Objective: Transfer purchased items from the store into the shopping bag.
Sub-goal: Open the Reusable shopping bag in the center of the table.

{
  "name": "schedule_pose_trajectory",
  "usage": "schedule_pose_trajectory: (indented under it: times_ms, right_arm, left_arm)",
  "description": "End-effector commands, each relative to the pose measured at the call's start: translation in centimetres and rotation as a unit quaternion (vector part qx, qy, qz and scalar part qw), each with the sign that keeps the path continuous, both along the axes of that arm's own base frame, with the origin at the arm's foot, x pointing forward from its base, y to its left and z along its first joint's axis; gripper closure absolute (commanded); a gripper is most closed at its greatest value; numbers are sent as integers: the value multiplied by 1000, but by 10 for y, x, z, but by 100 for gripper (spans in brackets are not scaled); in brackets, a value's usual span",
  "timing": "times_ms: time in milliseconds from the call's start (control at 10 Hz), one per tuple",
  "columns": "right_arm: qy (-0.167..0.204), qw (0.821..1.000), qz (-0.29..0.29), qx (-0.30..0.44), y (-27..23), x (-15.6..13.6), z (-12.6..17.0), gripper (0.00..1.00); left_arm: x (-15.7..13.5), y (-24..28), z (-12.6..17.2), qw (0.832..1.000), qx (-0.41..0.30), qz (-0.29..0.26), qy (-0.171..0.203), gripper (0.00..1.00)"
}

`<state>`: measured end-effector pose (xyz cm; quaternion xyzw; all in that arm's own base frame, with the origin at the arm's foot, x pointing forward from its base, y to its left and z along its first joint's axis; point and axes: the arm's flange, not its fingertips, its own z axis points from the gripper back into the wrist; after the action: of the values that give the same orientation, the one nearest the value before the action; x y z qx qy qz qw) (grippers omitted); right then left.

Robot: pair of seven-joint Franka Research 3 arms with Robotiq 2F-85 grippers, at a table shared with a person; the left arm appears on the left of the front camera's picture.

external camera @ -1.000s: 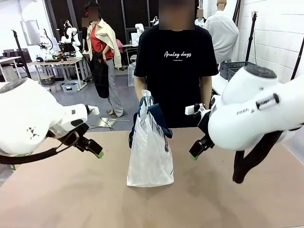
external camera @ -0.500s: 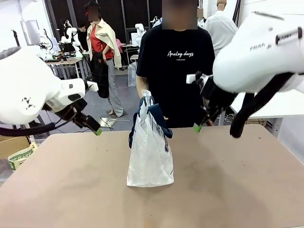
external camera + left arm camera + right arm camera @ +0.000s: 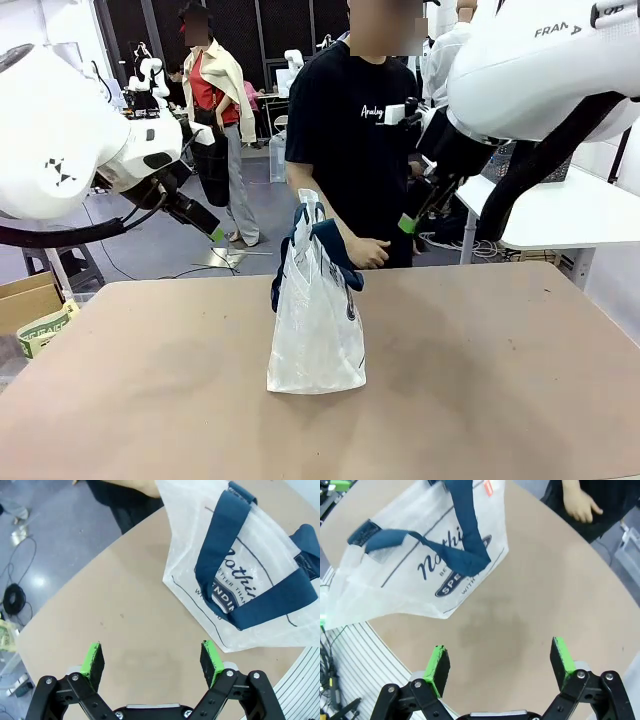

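At the middle of the table (image 3: 140, 400), the shopping bag (image 3: 318, 330) stands upright, its navy handles (image 3: 335, 252) draped over its top, with a person's hand (image 3: 372, 253) just beside them on the far side.

The left gripper (image 3: 214, 233) hangs raised at the far left, well apart from the shopping bag, its fingers spread wide with nothing between them. The right gripper (image 3: 408, 222) hangs raised to the upper right of the shopping bag, also spread wide and empty.

In the left wrist view, the shopping bag (image 3: 260, 555) lies beyond and to the upper right of the green pads (image 3: 93, 661). In the right wrist view, the shopping bag (image 3: 410, 580) lies to the upper left. Bare tabletop shows between both pairs of fingers.
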<state>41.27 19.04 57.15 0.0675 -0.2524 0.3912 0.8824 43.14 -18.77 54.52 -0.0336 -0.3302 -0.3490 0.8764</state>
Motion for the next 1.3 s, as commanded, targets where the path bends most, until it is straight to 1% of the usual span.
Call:
schedule_pose_trajectory:
  times_ms: [0, 100, 200, 300, 500, 600, 700, 800, 900, 1000, 1200]
  right_arm:
    - [-21, 999, 23, 31, 6, 6, 3, 0]
    - [-24, 999, 22, 33, 15, 11, 6, 0]
    - [-43, 999, 15, 16, 18, 11, 3, 0]
    - [-19, 1000, 8, 13, 8, 2, 9, 0]
    - [-19, 1000, 8, 13, 8, 2, 9, 0]
    - [-27, 999, 8, 13, 14, 4, 9, 0]
    - [-5, 999, -34, 27, 35, 12, 10, 0]
    - [7, 998, -55, 25, 56, 22, 22, 0]
    - [31, 996, -86, 14, 72, 34, 34, 0]
    - [64, 990, -127, -3, 86, 47, 42, 0]
    - [109, 975, -189, -40, 109, 72, 64, 0]
  left_arm:
    - [3, -11, 5, 1000, -6, -27, -9, 0]
    - [4, -19, 11, 1000, -9, -26, -4, 0]
    - [6, -15, 7, 999, -19, -40, -12, 0]
    - [-3, -15, 7, 1000, -1, -16, -7, 0]
    - [-2, -20, 8, 1000, -5, -22, -7, 0]
    - [-8, -28, -5, 1000, -16, 6, 23, 0]
    - [-10, -46, 0, 998, -10, 20, 55, 0]
    - [-9, -57, 9, 998, -4, 14, 61, 0]
    - [-6, -65, 18, 996, 4, 34, 87, 0]
    - [0, -76, 25, 992, 8, 69, 109, 0]
    - [11, -96, 45, 984, 5, 124, 129, 0]
